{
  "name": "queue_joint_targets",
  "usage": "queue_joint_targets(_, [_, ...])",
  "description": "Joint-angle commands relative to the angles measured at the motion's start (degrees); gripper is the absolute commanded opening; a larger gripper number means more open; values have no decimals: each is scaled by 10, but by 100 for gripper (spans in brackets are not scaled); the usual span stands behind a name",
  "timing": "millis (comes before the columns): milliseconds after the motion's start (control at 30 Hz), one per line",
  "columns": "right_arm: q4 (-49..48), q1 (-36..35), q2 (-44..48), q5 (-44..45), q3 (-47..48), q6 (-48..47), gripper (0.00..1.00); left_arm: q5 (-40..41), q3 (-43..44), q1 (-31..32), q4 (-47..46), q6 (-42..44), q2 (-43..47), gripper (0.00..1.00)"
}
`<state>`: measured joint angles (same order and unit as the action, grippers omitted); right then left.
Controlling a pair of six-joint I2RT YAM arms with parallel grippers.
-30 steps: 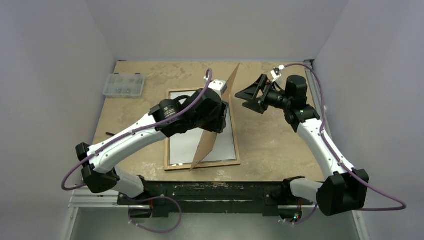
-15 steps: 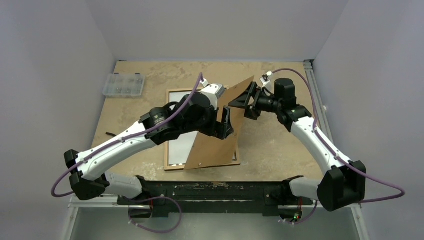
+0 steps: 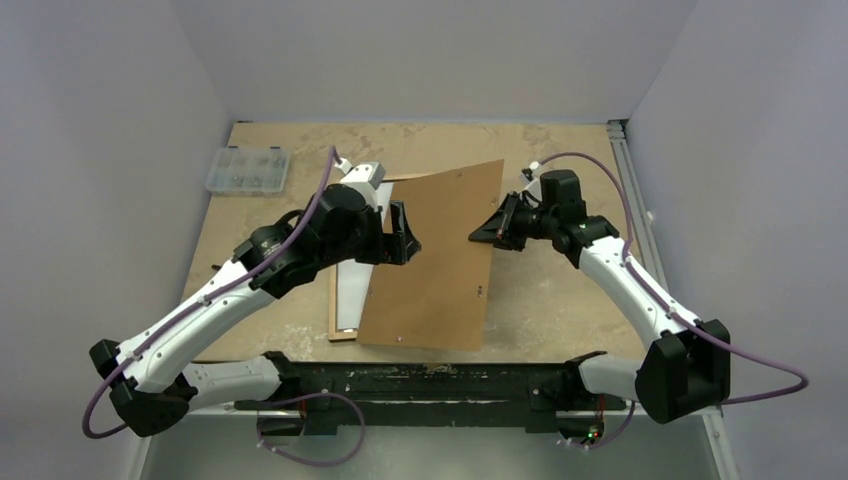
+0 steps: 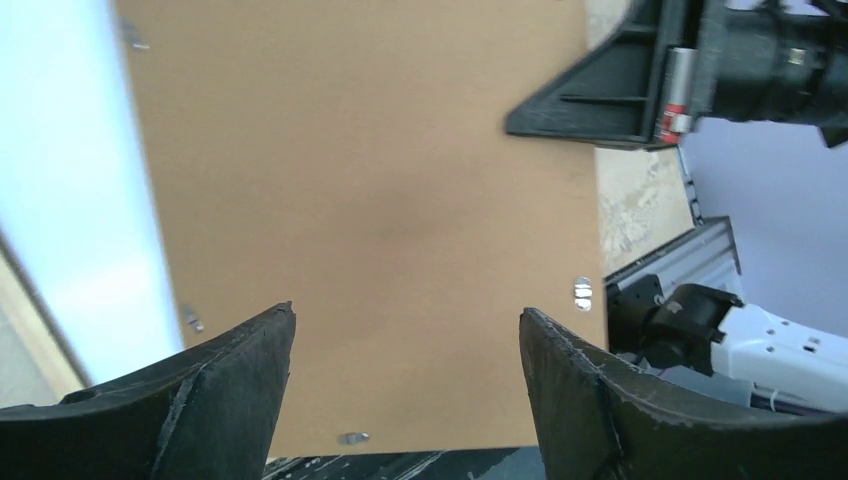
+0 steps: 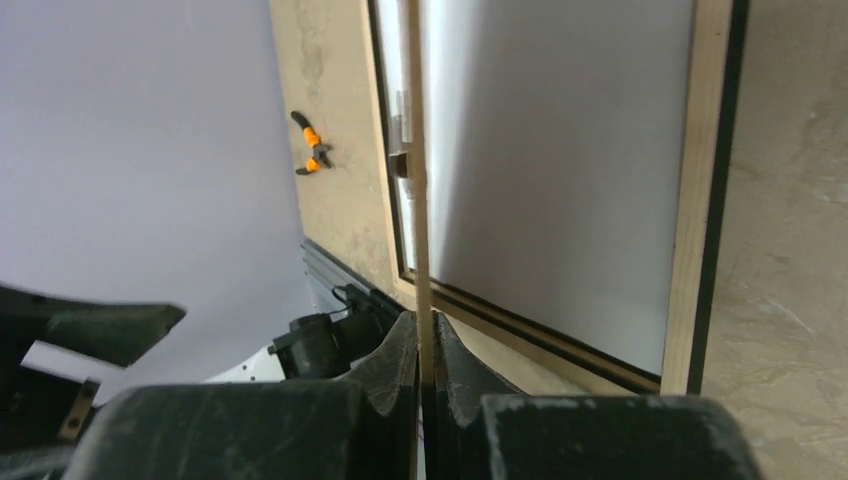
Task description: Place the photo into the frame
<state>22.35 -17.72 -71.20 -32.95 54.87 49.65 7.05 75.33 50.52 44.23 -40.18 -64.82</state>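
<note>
My right gripper [image 3: 489, 231] is shut on the right edge of a plain brown backing board [image 3: 440, 260], which hangs tilted over the frame [image 3: 334, 300]. In the right wrist view the jaws [image 5: 425, 322] pinch the board's thin edge [image 5: 415, 150]. The frame [image 5: 705, 200] lies on the table, tan wood side up, with a white sheet [image 5: 560, 150] inside it. No printed side shows, so I cannot tell whether that sheet is the photo. My left gripper [image 3: 401, 233] stands open just left of the board, its jaws [image 4: 405, 316] holding nothing, the board [image 4: 370, 180] ahead of them.
A clear compartment box [image 3: 247, 168] sits at the table's far left. A small black and orange tool [image 5: 310, 146] lies near the left edge. Grey walls close in three sides, and a metal rail [image 3: 420, 385] runs along the near edge.
The left gripper let go of the board and drew back to the left. The right gripper moved in and shut on the board's right edge. The board dropped from nearly upright to a flatter tilt.
</note>
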Motion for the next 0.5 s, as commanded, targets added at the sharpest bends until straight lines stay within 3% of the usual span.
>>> queue_joint_targets(0, [-39,-4,12,-28,11,-11,0,1,-40,-44,12,-21,46,80])
queue_joint_targets(267, [-27,6,-10,-53,65,-52,0,-47,-121,-150,33,-12,86,80])
queue_joint_targets(467, [-55,59,-29,-144,76,-58,0,-66,-215,-266,22,16,86,78])
